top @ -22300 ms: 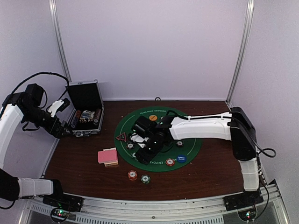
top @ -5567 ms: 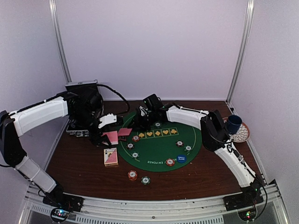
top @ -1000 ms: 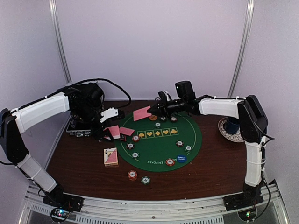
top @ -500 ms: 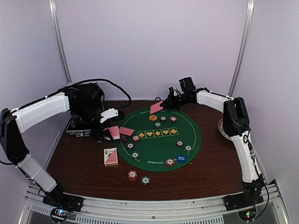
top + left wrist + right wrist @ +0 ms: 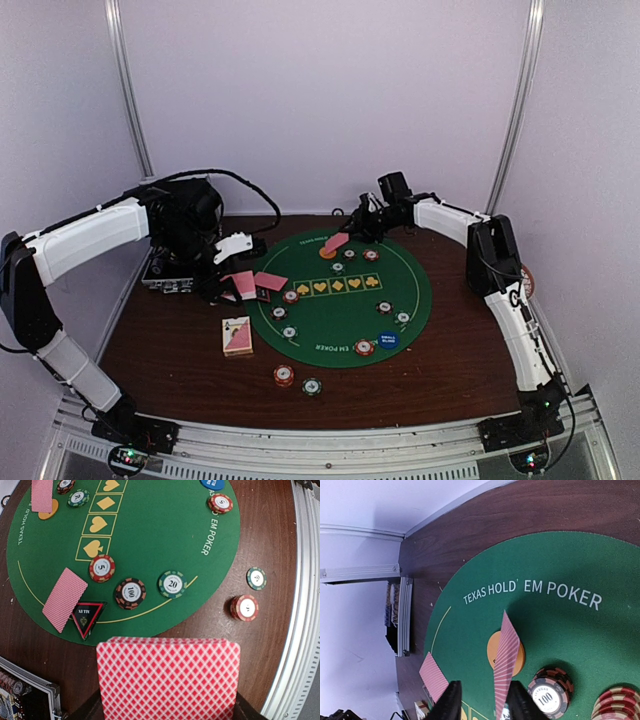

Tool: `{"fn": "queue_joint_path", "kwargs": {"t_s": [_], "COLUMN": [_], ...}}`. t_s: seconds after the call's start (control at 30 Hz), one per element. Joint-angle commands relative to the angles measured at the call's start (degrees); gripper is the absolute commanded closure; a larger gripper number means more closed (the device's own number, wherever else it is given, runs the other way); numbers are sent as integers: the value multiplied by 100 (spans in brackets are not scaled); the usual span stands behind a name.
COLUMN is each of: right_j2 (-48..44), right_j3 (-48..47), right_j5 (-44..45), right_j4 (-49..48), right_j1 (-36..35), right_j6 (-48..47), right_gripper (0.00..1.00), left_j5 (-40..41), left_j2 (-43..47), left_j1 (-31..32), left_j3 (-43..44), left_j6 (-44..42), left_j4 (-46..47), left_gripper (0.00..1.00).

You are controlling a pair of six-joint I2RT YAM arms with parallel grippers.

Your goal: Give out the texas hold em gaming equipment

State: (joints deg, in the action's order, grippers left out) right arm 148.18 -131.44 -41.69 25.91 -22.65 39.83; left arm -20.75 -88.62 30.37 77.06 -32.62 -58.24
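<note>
the left tool (image 5: 235,275) is pinching a deck of pink-backed cards (image 5: 167,677), pressed together on it, just off the left edge of the green mat (image 5: 345,315) above the brown counter (image 5: 170,345). the right tool (image 5: 484,686) is hovering at the far side of the mat with its fingers spread, and a single card (image 5: 506,662) is showing tilted and edge-on between them, over the orange disc (image 5: 491,652). another card (image 5: 65,599) is lying face down on the mat just beside the red triangle (image 5: 88,616). striped chips (image 5: 130,593) are sitting along the mat's yellow arc, and two more chips (image 5: 244,607) are resting on the counter off the mat
</note>
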Motion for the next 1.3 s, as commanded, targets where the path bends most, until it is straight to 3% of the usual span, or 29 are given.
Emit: {"fn": "queue_joint_path", "kwargs": {"t_s": [0.0,0.13,0.4,0.63,0.87,1.03,1.27], "right_j2": [-48,-341,-1235,-2659,-3454,-3536,-3233], "right_j3": [-268,-290,215,2354,4258,4860,4850], "right_j5": [385,751,1453,587,-299,-515,-657], "right_j4": [260,520,927,-501,-2282,-3505,-4398], "right_j1": [-4,5,12,-373,-1264,-1879,-2330], "right_j6": [-330,-629,-1196,-526,903,1832,2554], "right_gripper": [57,44,31,27,27,26,26], "left_j5": [-115,-124,-111,-94,-121,-113,-159], "left_j2": [35,36,55,-1,-48,-85,-104], "left_j1": [-22,-22,-23,-22,-22,-22,-22], "left_j3": [83,60,81,107,165,178,211], "left_j6": [-43,-39,-42,-16,18,48,72], "left_j4": [20,23,22,27,31,70,85], "left_gripper": [82,82,82,82,82,82,82]}}
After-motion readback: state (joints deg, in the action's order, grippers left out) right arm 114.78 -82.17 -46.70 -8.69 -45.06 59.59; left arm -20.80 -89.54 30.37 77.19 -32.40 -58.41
